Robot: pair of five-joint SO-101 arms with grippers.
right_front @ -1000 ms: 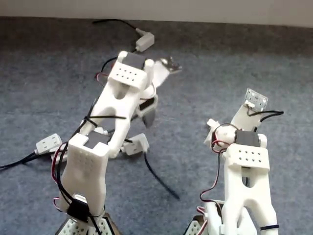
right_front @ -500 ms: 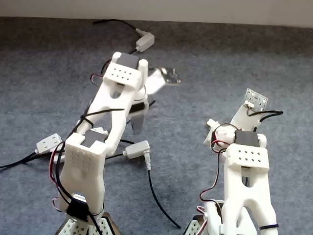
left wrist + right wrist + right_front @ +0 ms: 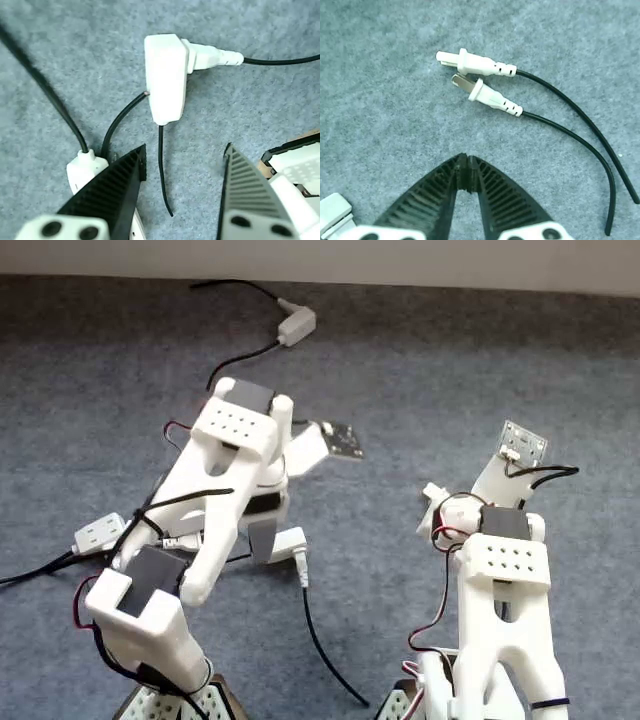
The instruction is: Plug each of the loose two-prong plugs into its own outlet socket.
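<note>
Left outlet (image 3: 100,533): lies on the carpet (image 3: 450,360) at the far left, with a black cable running off the edge.
Left gripper (image 3: 185,147): jaws spread wide, nothing held, low over the carpet.
Middle outlet (image 3: 166,75): just ahead of the open jaws. A ribbed connector (image 3: 210,56) with a black cable joins its side.
Right gripper (image 3: 467,162): jaws closed tip to tip, nothing between them.
Upper plug (image 3: 475,64) and lower plug (image 3: 492,96): both loose, side by side on the carpet ahead of the right gripper, in no outlet.

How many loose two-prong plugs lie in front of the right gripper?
2: the first plug and the second plug lie side by side on the carpet. Others may be hidden.
</note>
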